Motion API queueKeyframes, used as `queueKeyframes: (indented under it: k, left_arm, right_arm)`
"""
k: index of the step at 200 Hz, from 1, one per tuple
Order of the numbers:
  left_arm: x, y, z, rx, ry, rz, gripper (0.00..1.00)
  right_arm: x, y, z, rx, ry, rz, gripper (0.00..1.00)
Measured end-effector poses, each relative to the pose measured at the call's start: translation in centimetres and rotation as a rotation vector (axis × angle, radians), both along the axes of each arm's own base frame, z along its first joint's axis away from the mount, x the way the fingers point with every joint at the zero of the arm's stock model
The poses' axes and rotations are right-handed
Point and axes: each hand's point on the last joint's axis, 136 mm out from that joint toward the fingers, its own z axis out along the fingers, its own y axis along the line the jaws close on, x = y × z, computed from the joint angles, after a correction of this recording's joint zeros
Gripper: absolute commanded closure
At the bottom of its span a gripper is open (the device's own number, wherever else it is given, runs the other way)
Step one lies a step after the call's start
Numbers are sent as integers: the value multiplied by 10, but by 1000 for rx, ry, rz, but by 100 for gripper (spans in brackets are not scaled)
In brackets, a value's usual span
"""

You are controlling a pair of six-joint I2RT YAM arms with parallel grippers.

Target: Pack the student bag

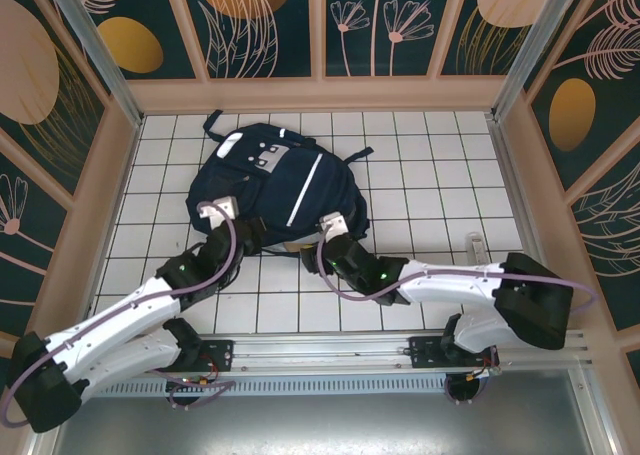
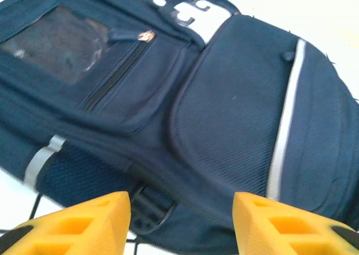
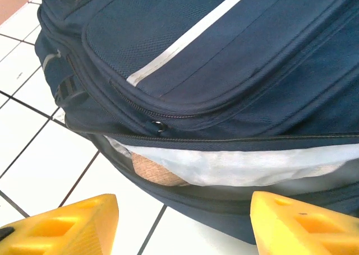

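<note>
The student bag [image 1: 275, 180], navy blue with a white diagonal stripe, lies flat in the middle of the white tiled table. My left gripper [image 1: 222, 213] sits at the bag's near left edge. Its yellow fingers [image 2: 106, 216] stand apart with nothing between them, above a black buckle [image 2: 148, 210] on the student bag [image 2: 235, 109]. My right gripper [image 1: 333, 225] is at the near right edge, open [image 3: 185, 210], facing the bag's unzipped main opening. There the light grey lining [image 3: 235, 165] and a tan woven item [image 3: 157, 174] show inside the student bag [image 3: 224, 53].
A small clear object [image 1: 475, 245] lies on the tiles to the right of the bag. Wooden-framed walls [image 1: 320, 93] enclose the table on three sides. A dark strap [image 1: 360, 155] trails from the bag's far right.
</note>
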Motion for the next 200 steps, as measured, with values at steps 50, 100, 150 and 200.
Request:
queueKeyframes:
  k: [50, 100, 150, 200]
  left_arm:
    - [-20, 20, -43, -27, 49, 40, 51]
    - [-20, 20, -61, -26, 76, 62, 52]
    - [-28, 21, -93, 2, 134, 37, 60]
    - [-32, 19, -121, 26, 185, 19, 60]
  right_arm:
    - [14, 14, 8, 8, -5, -54, 21]
    - [50, -12, 4, 36, 64, -207, 20]
    - [59, -21, 4, 48, 96, -254, 19]
    - [63, -25, 2, 61, 115, -273, 10]
